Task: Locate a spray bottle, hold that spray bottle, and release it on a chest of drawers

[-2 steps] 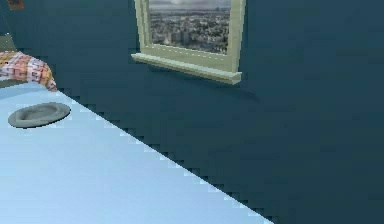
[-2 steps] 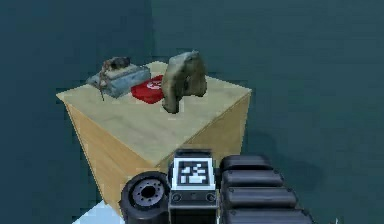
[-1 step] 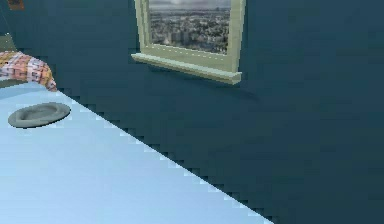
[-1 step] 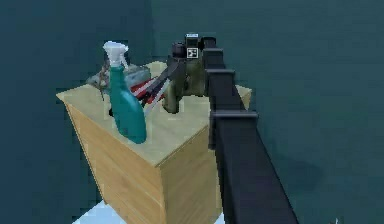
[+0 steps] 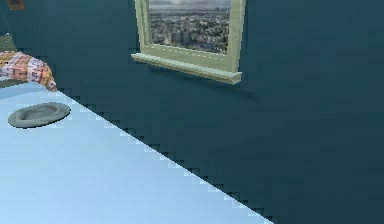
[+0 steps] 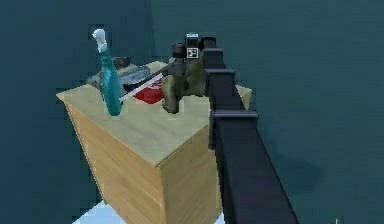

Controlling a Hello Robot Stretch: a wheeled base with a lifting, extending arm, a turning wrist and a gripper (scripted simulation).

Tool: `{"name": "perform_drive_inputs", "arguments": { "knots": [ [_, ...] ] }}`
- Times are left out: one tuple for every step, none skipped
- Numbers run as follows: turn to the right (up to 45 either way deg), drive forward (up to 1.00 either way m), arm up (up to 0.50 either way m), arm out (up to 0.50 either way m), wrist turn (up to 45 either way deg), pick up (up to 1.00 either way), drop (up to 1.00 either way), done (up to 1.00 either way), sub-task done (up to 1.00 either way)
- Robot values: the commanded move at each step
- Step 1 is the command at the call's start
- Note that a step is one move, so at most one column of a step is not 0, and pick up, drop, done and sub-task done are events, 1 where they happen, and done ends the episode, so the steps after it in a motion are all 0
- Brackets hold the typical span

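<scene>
At the desk's left end: the spray bottle (image 6: 106,78), blue with a white trigger head, stands upright on the wooden desk (image 6: 150,140), near its left corner.
Middle of the desktop: a grey lump (image 6: 130,68) and a flat red thing (image 6: 148,96) lie just right of the bottle; both are too small to name.
End effector (image 6: 172,92): it is right of the bottle, by the red thing. I cannot tell whether its fingers are spread or pressed together, nor whether it holds anything, since clutter lies behind it.
Arm (image 6: 235,150): the dark bar rises from the bottom edge and reaches out over the desk's right part, with its white marker squares (image 6: 192,45) at the far end.
Step in hand: most likely closing in on the bottle for a grasp.
Doing it well: shift toward the bottle's side and set the fingers around its body below the trigger head. Keep clear of the red thing. Come in slowly, as a tall narrow bottle probably tips at a nudge, then lift straight up before carrying.
</scene>
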Motion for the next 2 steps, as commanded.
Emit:
{"name": "perform_drive_inputs", "arguments": {
  "knots": [
    [0.0, 0.00, 0.00, 0.00, 45.0, 0.00, 0.00, 0.00, 0.00],
    [0.0, 0.00, 0.00, 0.00, 9.0, 0.00, 0.00, 0.00, 0.00]
  ]
}}
